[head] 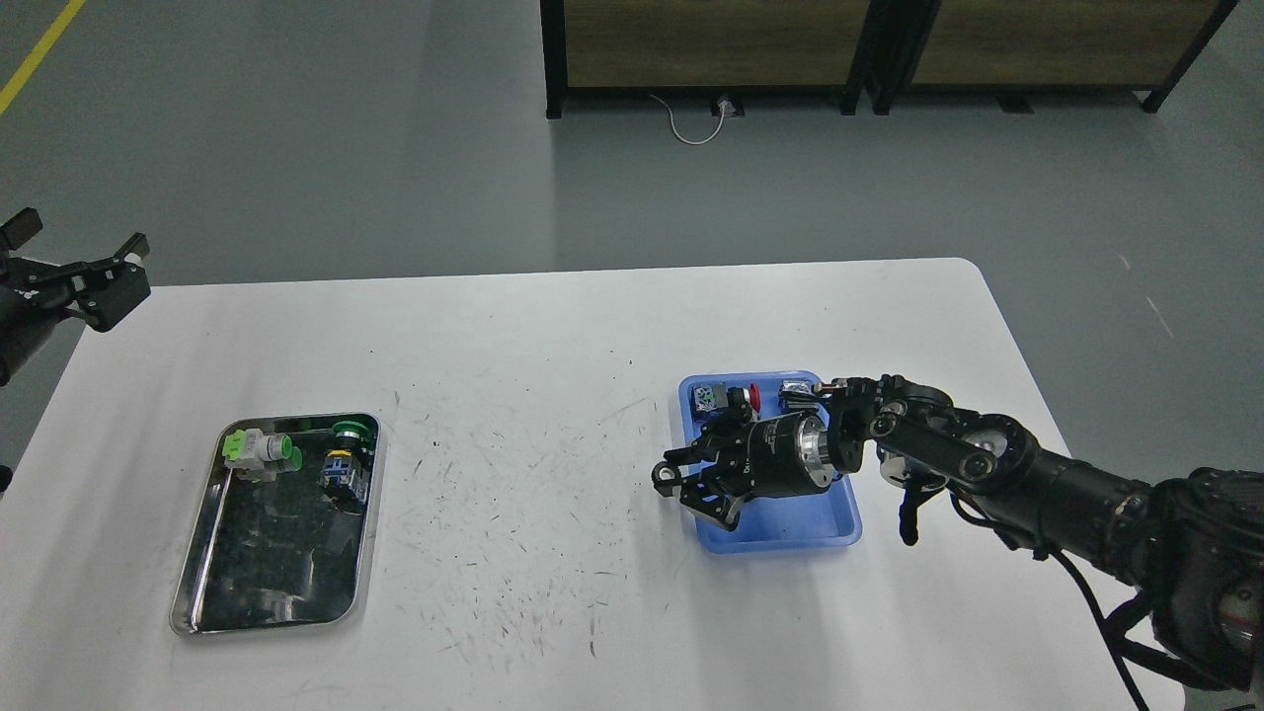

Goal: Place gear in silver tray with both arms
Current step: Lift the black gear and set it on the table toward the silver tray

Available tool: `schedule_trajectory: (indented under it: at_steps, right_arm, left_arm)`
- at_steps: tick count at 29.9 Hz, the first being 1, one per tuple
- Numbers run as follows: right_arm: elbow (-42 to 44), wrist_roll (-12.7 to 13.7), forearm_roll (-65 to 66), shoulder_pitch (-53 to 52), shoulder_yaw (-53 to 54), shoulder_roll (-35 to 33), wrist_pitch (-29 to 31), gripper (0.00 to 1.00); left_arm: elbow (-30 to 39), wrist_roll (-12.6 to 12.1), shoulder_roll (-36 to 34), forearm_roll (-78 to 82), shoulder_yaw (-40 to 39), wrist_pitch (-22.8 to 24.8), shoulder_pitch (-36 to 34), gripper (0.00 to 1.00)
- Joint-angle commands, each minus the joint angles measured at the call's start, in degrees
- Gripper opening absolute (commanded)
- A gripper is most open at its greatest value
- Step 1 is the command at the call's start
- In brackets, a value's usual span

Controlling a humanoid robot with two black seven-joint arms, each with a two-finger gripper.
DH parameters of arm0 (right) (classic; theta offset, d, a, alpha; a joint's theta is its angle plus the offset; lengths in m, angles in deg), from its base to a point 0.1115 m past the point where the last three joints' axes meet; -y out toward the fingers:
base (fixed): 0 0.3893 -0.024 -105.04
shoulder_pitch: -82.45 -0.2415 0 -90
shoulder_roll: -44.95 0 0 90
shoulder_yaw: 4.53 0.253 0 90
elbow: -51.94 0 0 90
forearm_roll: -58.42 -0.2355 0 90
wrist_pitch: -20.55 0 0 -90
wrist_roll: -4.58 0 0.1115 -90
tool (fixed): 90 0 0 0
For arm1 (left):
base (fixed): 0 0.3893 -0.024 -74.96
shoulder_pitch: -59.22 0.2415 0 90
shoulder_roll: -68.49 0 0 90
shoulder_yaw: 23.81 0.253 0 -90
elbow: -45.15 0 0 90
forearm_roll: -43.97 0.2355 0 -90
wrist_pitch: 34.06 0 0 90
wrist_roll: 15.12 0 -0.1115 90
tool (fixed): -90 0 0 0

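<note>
The silver tray (363, 553) lies at the table's front left and holds a green-and-white switch (259, 449) and a green-capped switch (346, 454). My right gripper (670, 480) reaches left past the left edge of the blue tray (790, 530). Its fingers converge on a small dark ring, the gear (663, 476), held close to the table. A second gear, seen earlier in the blue tray, is hidden under my right wrist. My left gripper (81, 259) hangs open and empty beyond the table's far left corner, far from the silver tray.
The blue tray also holds a red-button switch (736, 397) and another switch (796, 390), partly hidden by my right arm. The scuffed white table (533, 395) lies between the two trays. Dark shelving (869, 49) stands on the floor behind.
</note>
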Motion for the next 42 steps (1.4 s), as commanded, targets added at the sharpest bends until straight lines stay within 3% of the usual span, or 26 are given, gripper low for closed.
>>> schedule_trajectory:
  at_steps: [1,16,21,28,34,37,42]
  right_arm:
    - [0.2,0.0,0.0,-0.9,-1.4,2.8,0.0,0.32]
    - [4.6,-0.1,-0.4,-2.7,-6.5,13.6,0.0,0.34]
    - [6.5,-0.1,-0.4,-3.2,-7.2,13.6,0.0,0.36]
    - [8.1,-0.5,-0.5,-3.2,-7.2,13.6,0.0,0.48]
    - [8.2,-0.8,-0.5,-3.2,-7.0,13.6,0.0,0.49]
    - [8.7,-0.8,-0.6,-3.2,-6.3,13.6,0.0,0.56]
    - [10.4,-0.7,-2.2,-3.8,-3.6,13.6,0.0,0.75]
  left_arm:
    - [0.0,0.0,0.0,0.0,0.0,0.0,0.1,1.0]
    - [0.1,-0.2,0.5,0.0,0.0,-0.2,-0.2,1.0]
    - [0.3,-0.3,0.6,0.0,0.0,-0.2,-0.2,1.0]
    - [0.8,-0.2,0.6,0.0,0.1,-0.7,-0.1,1.0]
    - [0.8,-0.1,0.5,0.0,0.0,-0.7,-0.1,1.0]
    - [1.0,-0.1,0.4,0.0,0.0,-0.7,-0.1,1.0]
    - [1.5,0.1,0.3,0.0,0.1,-0.1,-0.2,1.0]
